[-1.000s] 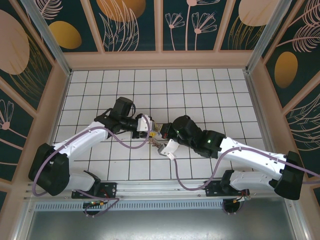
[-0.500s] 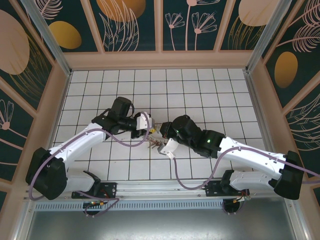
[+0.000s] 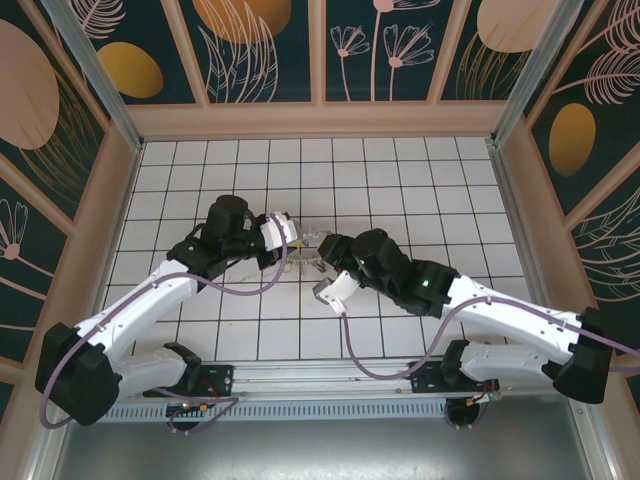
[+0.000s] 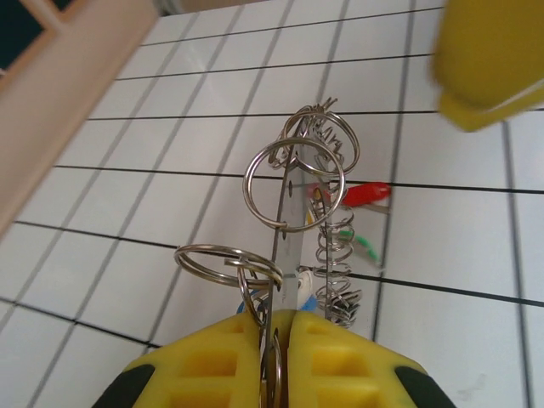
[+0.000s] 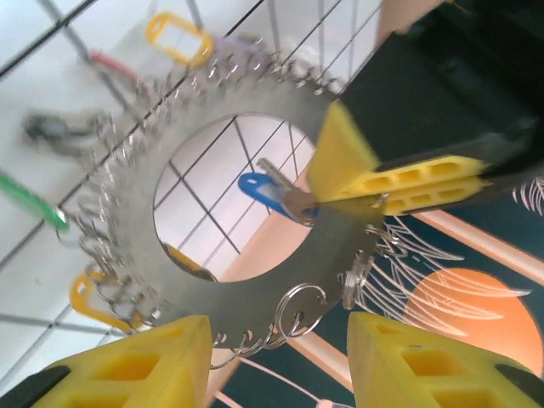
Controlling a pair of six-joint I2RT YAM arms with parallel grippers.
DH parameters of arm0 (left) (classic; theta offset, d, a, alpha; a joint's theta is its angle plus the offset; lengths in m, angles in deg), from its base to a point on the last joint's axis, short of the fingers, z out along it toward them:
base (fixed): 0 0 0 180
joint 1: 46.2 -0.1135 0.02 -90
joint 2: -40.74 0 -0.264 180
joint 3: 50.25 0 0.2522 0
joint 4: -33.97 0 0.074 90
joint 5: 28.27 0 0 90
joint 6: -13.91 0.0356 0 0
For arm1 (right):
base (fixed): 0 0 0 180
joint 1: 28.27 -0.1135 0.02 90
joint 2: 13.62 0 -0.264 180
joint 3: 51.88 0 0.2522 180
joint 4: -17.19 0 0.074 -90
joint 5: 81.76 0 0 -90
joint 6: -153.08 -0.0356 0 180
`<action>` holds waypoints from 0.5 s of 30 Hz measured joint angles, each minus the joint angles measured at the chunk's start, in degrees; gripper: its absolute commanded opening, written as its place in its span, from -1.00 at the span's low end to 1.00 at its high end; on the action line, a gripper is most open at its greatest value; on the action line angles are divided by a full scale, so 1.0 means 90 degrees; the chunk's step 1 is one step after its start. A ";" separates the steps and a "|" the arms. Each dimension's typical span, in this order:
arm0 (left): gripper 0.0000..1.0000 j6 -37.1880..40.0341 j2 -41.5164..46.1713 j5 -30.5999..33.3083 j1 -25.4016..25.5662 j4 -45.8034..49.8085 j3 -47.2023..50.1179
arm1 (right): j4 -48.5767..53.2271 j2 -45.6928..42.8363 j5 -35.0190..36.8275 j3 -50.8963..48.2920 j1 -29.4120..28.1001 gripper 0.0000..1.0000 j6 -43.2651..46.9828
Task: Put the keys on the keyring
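The keyring (image 5: 340,246) is a flat silvery metal ring with small wire split rings through holes along its rim. My left gripper (image 4: 276,340) is shut on its edge, and the plate (image 4: 289,212) stands edge-on above the yellow fingers. Hanging from it are keys with blue (image 5: 268,191), yellow (image 5: 174,34), green (image 5: 30,200) and red (image 4: 365,193) heads. My right gripper (image 5: 280,357) is open, its fingers apart on either side of the ring's lower rim without touching it. In the top view both grippers meet at the keyring (image 3: 308,248) mid-table.
The white tiled floor (image 3: 400,180) lies under both arms. Wooden walls (image 3: 320,120) close in the back and both sides. The right arm's white wrist camera (image 3: 335,290) sits just in front of the keyring.
The right gripper has opened and let go of the keyring. The left gripper has shut on the ring's edge and carried it slightly back and left.
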 measured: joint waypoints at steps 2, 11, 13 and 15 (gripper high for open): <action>-1.00 0.0010 0.0075 0.0308 0.0000 -0.0211 0.0114 | -0.0168 -0.0075 -0.0289 0.0102 0.0012 -0.06 -0.1243; -1.00 0.0211 0.0136 0.1039 -0.0002 -0.0809 0.0287 | -0.0782 0.0396 -0.1778 0.1904 0.1530 0.15 -0.9673; -1.00 0.0243 0.0136 0.1037 -0.0002 -0.0828 0.0287 | -0.0619 0.0763 -0.2361 0.2470 0.2278 -0.01 -1.1234; -1.00 0.0270 0.0136 0.1037 -0.0002 -0.0833 0.0287 | -0.0493 0.0954 -0.2650 0.2623 0.2633 -0.07 -1.2157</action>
